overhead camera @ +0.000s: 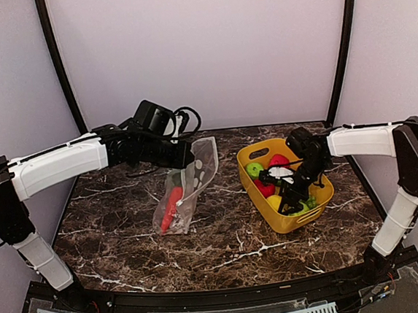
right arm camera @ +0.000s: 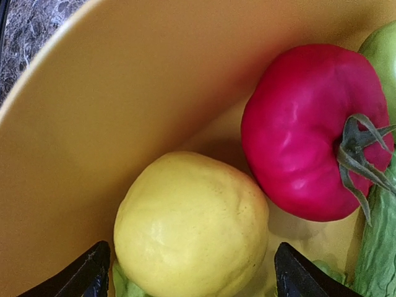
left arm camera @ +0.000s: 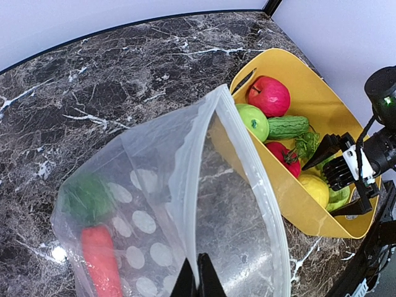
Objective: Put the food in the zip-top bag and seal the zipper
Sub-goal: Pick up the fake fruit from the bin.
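- Dark marble table (overhead camera: 128, 237) with white veins, pale walls on three sides. Bare stone showed along the near edge and in a strip between bag and basket.
- At centre-left, the left gripper (left arm camera: 198, 279) was clamped tight on the mouth edge of the zip-top bag (overhead camera: 189, 180). That end was lifted, and the near end rested on the stone.
- Along the mouth, the zipper (left arm camera: 197, 154) stood unsealed. The opening gaped toward the yellow basket (overhead camera: 288, 221), near its left wall but apart from it.
- Inside the bag lay one orange-red piece (left arm camera: 99, 260) with a green top, probably a carrot; it was blurred through the plastic.
- In the basket were a lemon (right arm camera: 192, 223), tomato (right arm camera: 309, 130), red apple (left arm camera: 269, 96), green apple (left arm camera: 253, 120) and cucumber (left arm camera: 288, 127).
- Low inside the basket, the right gripper (overhead camera: 293, 186) had its jaws spread wide, one either side of the lemon, with a slim gap on each flank and nothing gripped.
- The lemon sat close to the basket wall, just beside the tomato.
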Available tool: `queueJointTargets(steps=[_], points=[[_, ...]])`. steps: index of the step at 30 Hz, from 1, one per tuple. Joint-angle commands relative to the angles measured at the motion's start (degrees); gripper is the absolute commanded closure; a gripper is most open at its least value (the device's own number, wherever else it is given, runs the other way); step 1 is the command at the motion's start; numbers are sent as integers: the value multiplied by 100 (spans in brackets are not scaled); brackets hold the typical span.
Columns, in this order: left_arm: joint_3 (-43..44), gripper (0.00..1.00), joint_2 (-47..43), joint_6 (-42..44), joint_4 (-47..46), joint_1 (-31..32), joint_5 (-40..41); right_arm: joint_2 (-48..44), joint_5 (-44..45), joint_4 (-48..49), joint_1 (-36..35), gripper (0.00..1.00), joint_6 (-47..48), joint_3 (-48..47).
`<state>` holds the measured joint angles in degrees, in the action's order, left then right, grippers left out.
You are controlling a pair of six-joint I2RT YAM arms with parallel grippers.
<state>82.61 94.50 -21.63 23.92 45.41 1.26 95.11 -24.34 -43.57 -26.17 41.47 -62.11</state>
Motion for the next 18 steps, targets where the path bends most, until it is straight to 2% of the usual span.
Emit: queueJointTargets(steps=[1, 11, 18], points=[[153, 99, -58, 12, 138, -23, -29, 262, -156, 180, 16, 13, -110, 43], [-6, 99, -171, -86, 116, -23, -56, 92, -172, 139, 42, 38, -199, -108], [23, 99, -174, -35, 197, -23, -85, -321, -10, -2, 70, 47, -268, -89]])
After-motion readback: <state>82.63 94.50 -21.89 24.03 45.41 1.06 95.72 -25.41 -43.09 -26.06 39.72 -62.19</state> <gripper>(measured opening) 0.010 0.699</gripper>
